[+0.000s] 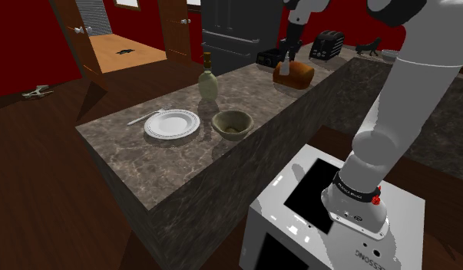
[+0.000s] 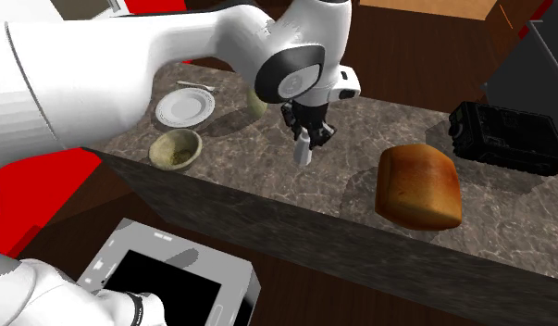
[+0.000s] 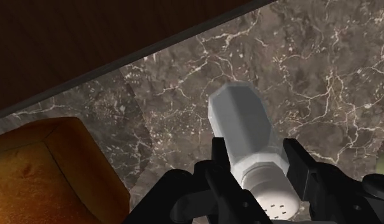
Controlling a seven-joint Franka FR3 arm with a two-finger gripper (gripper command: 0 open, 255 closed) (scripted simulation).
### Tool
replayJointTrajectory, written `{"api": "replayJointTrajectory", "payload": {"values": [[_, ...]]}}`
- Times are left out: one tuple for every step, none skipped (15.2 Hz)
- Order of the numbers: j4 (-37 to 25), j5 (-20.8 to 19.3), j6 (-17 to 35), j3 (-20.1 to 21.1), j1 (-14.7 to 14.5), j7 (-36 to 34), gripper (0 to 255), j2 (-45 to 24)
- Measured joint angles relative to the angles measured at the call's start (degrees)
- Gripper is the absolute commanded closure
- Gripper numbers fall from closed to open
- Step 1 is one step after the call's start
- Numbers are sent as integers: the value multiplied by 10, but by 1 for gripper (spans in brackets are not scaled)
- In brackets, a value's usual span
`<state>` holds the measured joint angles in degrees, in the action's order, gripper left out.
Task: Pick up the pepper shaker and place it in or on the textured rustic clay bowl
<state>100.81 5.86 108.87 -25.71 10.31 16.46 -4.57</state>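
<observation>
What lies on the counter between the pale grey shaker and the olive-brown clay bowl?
Bare dark marbled counter separates the pale grey shaker from the olive-brown bowl, in the second exterior view.

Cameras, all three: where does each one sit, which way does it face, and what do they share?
Shoulder view: beside the stand, looking along the counter toward the bowl; arm rises at its right.
Second exterior view: high on the stand's side, looking down on the counter; arm and gripper show.
Wrist view: on the hand, looking along the gripper; black fingers clasp the shaker.
Shared: the bread loaf appears in all three.
</observation>
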Motion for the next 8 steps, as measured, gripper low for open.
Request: {"api": "replayJointTrajectory", "payload": {"values": [[15, -7, 4, 5, -7, -13, 255, 13], [32, -16, 6, 11, -16, -30, 255, 31], [46, -22, 12, 18, -23, -45, 255, 42], [65, -29, 15, 24, -30, -59, 255, 58], [82, -37, 19, 31, -36, -76, 255, 75], [96, -45, 18, 41, -44, -95, 255, 91], [107, -50, 19, 49, -50, -111, 255, 102], [122, -55, 21, 57, -55, -127, 255, 117]]}}
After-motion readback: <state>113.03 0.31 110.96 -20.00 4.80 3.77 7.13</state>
